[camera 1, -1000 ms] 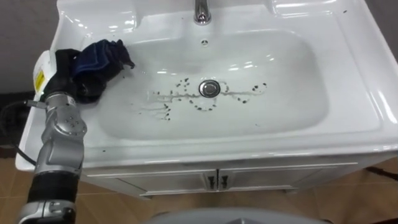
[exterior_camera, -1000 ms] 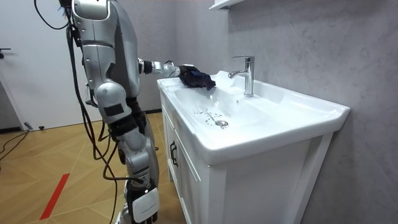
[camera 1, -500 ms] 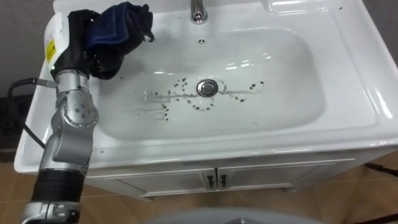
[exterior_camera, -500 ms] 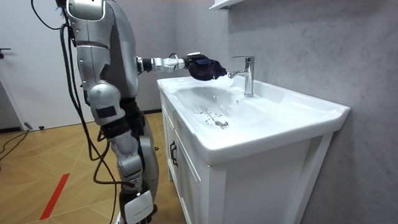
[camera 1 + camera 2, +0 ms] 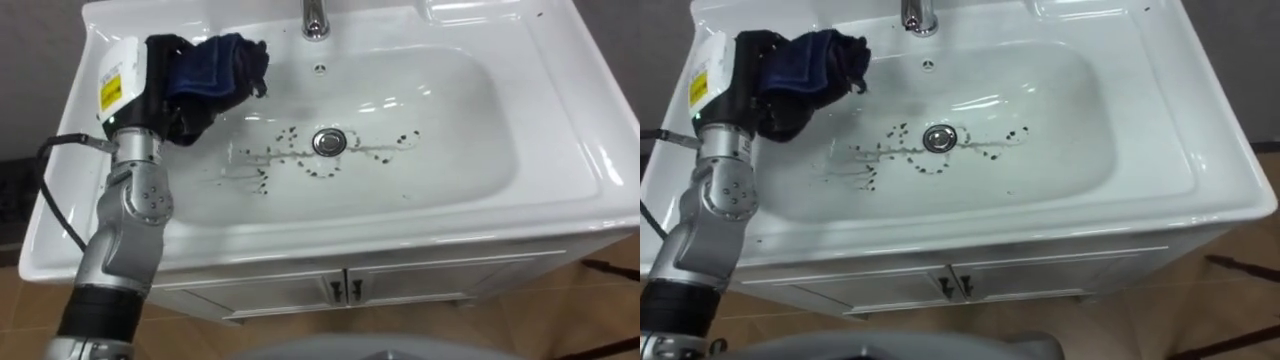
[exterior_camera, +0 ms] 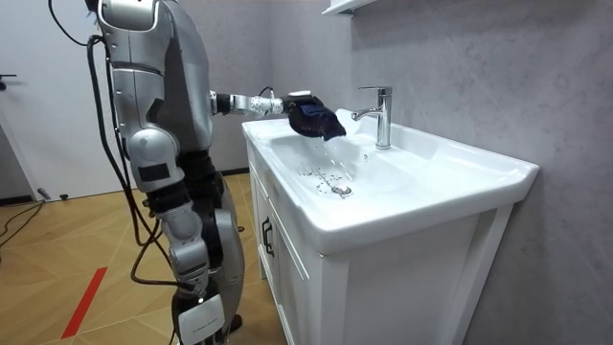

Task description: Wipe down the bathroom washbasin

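Left hand [image 5: 158, 95] clenched round blue cloth [image 5: 215, 66] over white basin [image 5: 565, 120], dark specks [image 5: 266, 179] around its drain [image 5: 328, 141]

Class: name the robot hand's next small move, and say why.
Probably lower the left robot hand so its blue cloth meets the dark specks beside the drain: the cloth hangs above the basin, and the specks are unwiped.

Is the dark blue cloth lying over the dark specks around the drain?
No: the left hand holds the dark blue cloth at the white basin's left rear, clear of the specks around the metal drain.
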Motion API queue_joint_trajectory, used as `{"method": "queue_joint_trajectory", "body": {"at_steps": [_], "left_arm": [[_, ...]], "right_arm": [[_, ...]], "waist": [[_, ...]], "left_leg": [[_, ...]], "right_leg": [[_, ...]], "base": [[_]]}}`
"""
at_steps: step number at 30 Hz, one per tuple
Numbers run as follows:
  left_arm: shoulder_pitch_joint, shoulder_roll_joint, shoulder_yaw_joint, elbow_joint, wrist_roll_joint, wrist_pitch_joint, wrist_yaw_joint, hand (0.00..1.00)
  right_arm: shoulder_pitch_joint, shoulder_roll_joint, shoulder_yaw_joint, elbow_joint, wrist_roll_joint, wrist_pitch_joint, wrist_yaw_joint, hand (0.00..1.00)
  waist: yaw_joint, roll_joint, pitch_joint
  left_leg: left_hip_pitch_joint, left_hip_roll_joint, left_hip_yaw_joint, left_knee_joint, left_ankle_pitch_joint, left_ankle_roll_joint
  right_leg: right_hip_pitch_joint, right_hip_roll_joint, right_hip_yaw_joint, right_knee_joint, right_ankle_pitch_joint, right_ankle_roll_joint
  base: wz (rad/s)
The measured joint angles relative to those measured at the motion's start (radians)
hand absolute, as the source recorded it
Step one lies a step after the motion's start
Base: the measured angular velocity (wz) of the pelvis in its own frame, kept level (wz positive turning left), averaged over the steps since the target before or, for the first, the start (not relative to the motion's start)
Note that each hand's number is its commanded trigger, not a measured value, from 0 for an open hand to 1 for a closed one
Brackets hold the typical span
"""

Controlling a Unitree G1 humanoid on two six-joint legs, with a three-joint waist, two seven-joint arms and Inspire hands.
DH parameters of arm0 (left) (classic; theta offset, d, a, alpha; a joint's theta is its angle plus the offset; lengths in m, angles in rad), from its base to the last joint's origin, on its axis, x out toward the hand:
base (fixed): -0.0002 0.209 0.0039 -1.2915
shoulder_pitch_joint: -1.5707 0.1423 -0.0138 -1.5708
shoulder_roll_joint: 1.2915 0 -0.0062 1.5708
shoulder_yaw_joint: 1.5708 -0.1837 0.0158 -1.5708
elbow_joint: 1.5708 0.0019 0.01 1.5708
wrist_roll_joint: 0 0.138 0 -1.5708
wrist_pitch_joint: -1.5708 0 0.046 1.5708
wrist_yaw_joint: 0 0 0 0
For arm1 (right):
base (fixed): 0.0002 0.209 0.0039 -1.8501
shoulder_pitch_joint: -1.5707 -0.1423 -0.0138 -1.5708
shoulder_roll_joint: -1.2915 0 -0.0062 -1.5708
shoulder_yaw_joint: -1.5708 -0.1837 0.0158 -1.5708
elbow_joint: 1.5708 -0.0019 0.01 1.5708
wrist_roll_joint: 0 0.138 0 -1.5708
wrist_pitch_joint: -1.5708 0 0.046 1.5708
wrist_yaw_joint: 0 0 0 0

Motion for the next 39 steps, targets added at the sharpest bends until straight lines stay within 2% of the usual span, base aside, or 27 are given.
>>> {"method": "queue_joint_trajectory", "body": {"at_steps": [4,7,11,17,23,26,31,39], "left_arm": [[0.003,0.000,-0.020,0.011,0.032,0.002,-0.031,1.00],[0.003,0.001,-0.028,0.017,0.078,0.010,-0.064,1.00],[0.005,0.001,-0.039,0.024,0.150,0.046,-0.121,1.00],[0.010,0.001,-0.073,0.107,0.168,0.090,-0.170,1.00],[0.009,0.001,-0.076,0.186,0.176,0.097,-0.208,1.00],[-0.004,0.001,-0.086,0.194,0.236,0.112,-0.241,1.00],[-0.018,0.001,-0.113,0.203,0.305,0.117,-0.280,1.00],[-0.034,-0.001,-0.120,0.215,0.347,0.117,-0.313,1.00]], "right_arm": [[-0.009,0.000,0.000,0.000,0.000,0.002,0.022,0.00],[-0.018,-0.002,-0.001,-0.001,0.000,0.007,0.034,0.00],[-0.019,-0.003,0.000,-0.001,0.002,0.012,0.033,0.00],[-0.024,-0.006,0.001,-0.008,0.012,0.016,0.018,0.00],[-0.050,-0.006,-0.002,-0.007,0.004,0.038,0.018,0.00],[-0.071,-0.007,-0.002,-0.008,0.003,0.053,0.016,0.00],[-0.074,-0.007,0.000,-0.008,0.008,0.057,0.015,0.00],[-0.090,-0.007,0.000,-0.006,0.012,0.065,-0.021,0.00]], "waist": [[0.001,-0.003,0.0017],[0.002,0.004,-0.0028],[0.002,0.009,-0.0053],[-0.001,0.014,-0.0072],[-0.023,0.015,-0.0044],[-0.033,0.020,0.0011],[-0.033,0.032,-0.0014],[-0.030,0.025,-0.0006]], "left_leg": [[-0.004,0.000,0.000,-0.001,0.000,0.000],[-0.015,0.001,0.000,-0.003,0.000,0.000],[-0.016,0.001,0.000,0.004,0.000,0.000],[-0.015,0.001,0.001,0.004,0.000,0.000],[-0.019,0.001,0.000,0.002,0.000,0.000],[-0.021,0.001,0.000,0.000,0.000,0.000],[-0.024,0.000,0.001,0.002,0.000,0.000],[-0.014,0.000,0.002,0.002,0.000,0.000]], "right_leg": [[-0.004,0.000,0.001,-0.002,0.000,0.000],[-0.015,0.000,0.000,0.000,0.000,0.000],[-0.014,0.000,-0.001,0.000,0.000,0.000],[-0.012,0.000,-0.002,0.000,0.000,0.000],[-0.011,0.000,-0.006,0.004,0.000,0.000],[-0.016,0.001,-0.003,0.007,0.000,0.000],[-0.022,0.000,-0.003,-0.003,-0.001,0.000],[-0.016,0.001,0.004,-0.007,-0.001,0.000]], "base": [[0.00],[0.00],[0.00],[0.00],[0.01],[0.00],[0.00],[0.00]]}}
